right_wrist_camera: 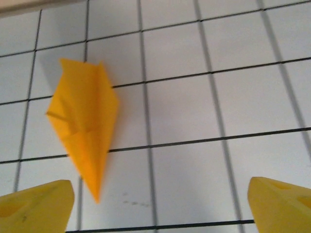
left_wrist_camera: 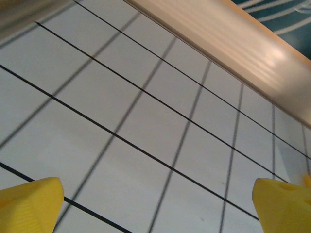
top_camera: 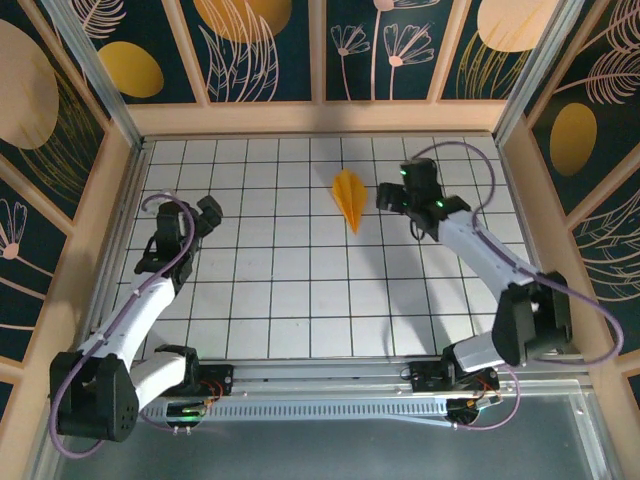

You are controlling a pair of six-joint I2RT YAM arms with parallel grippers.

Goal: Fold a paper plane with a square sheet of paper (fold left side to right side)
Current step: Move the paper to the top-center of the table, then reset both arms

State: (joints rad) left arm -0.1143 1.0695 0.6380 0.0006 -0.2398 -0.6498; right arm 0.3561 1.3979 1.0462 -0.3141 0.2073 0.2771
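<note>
On the right arm, the black two-finger right gripper (top_camera: 390, 198) with yellow fingertips (right_wrist_camera: 34, 208), jaws spread far apart and clamped on nothing, poised over the far middle of the table. Just beside it, to its left in the overhead view, the paper plane (top_camera: 349, 198): a slim pointed dart of orange-yellow paper with a centre crease, lying on the tiles, apart from both fingers, narrow tip toward the near edge, wider end toward the back wall. From the right wrist camera, the same dart (right_wrist_camera: 85, 121) left of the gap between the fingers, its tip coming down close to the left fingertip, with bare tiles in the gap itself. On the left arm, the matching left gripper (top_camera: 210, 213), seen from its own wrist camera (left_wrist_camera: 155, 208) with yellow fingertips (left_wrist_camera: 29, 206) likewise wide apart, gripping nothing, above bare tiles at the far left of the table, well apart from the dart. Under both, a white table (top_camera: 270, 300) ruled with a black square grid. Around it, a pale wooden rail (left_wrist_camera: 228, 43); above the rail, dark-blue wall panels (top_camera: 250, 75) printed with orange ovals (top_camera: 130, 68) and pale leaf outlines. Along the near edge, a grey metal strip (top_camera: 330, 410) between the two arm bases.
</note>
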